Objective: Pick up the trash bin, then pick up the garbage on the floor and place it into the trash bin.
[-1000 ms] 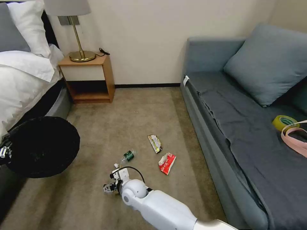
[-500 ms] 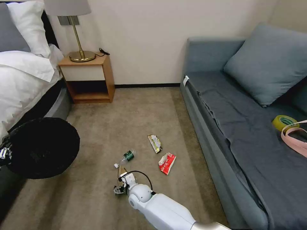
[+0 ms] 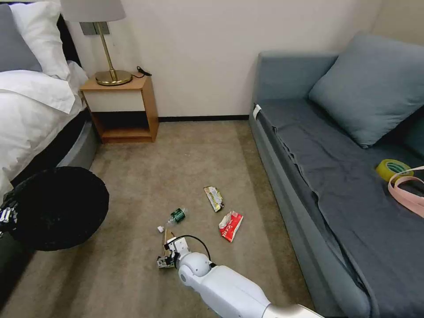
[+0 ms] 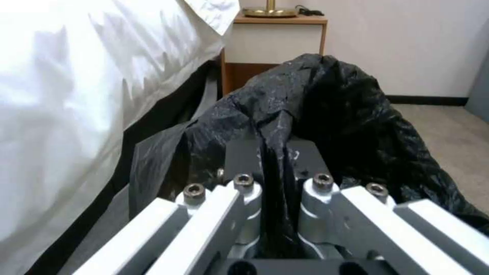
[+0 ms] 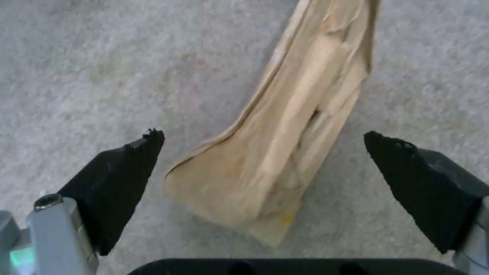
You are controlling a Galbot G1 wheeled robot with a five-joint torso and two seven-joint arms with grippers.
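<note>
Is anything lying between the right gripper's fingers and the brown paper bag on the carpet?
Nothing visible does. The right gripper is open, its fingers on either side of the brown paper bag, with bare carpet in the gaps. The left gripper holds the trash bin aside.

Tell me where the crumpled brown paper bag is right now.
The paper bag lies on the carpet between the open right gripper; in the head view it sits just below the clear bottle.
</note>
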